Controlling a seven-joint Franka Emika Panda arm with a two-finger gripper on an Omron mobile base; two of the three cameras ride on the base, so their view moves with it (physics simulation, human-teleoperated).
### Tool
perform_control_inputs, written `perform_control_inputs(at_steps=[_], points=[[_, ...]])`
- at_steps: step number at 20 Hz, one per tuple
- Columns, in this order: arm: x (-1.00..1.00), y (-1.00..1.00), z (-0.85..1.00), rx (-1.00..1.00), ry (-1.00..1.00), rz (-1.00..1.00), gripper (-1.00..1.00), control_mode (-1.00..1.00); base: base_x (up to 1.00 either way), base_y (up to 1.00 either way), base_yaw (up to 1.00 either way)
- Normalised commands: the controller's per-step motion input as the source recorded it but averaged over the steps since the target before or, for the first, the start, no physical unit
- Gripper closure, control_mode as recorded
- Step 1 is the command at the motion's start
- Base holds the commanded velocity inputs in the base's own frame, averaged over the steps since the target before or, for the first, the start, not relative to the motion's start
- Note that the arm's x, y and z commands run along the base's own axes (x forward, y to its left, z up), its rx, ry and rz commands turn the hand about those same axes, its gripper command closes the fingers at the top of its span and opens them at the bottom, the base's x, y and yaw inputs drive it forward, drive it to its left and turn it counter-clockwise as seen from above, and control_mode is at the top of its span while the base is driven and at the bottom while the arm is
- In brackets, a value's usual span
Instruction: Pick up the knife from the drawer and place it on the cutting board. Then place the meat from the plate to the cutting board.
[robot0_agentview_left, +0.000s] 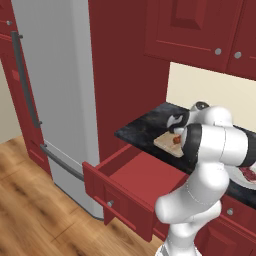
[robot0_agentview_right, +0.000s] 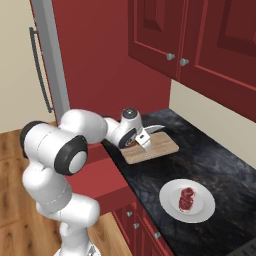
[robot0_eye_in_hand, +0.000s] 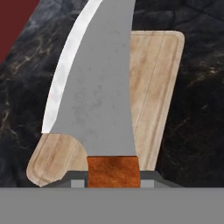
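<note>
My gripper (robot0_agentview_right: 143, 139) is shut on the knife's reddish-brown handle (robot0_eye_in_hand: 113, 172) and holds the knife over the near end of the cutting board (robot0_agentview_right: 159, 148). The wide grey blade (robot0_eye_in_hand: 96, 87) points away from the hand, above the tan board (robot0_eye_in_hand: 153, 96). From the left base, the handle (robot0_agentview_left: 176, 140) shows just above the board (robot0_agentview_left: 166, 143), under the gripper (robot0_agentview_left: 176, 135). The meat (robot0_agentview_right: 186, 197) lies on the white plate (robot0_agentview_right: 202, 210) to the right on the counter. The drawer (robot0_agentview_left: 131, 176) stands open below the counter edge, its red inside bare.
Dark marbled counter (robot0_agentview_right: 220, 165) surrounds board and plate. Red wall cabinets (robot0_agentview_right: 200, 40) hang above it. A tall grey fridge (robot0_agentview_left: 55, 100) stands left of the drawer. My arm's elbow (robot0_agentview_left: 220, 145) hides part of the counter in the left base view.
</note>
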Motion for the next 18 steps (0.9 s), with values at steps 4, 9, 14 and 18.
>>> perform_control_inputs(at_steps=[4,9,14,18], points=[[0.01,-0.02,-0.07,0.00,0.00,0.02,1.00,-1.00,0.00,0.00,0.00],[0.00,0.00,-0.21,0.00,0.00,0.00,1.00,-1.00,0.00,0.00,0.00],[0.00,0.00,-0.18,0.00,0.01,0.00,1.00,-1.00,0.00,0.00,0.00],[0.01,-0.02,-0.24,0.00,0.03,0.00,1.00,-1.00,0.00,0.00,0.00]])
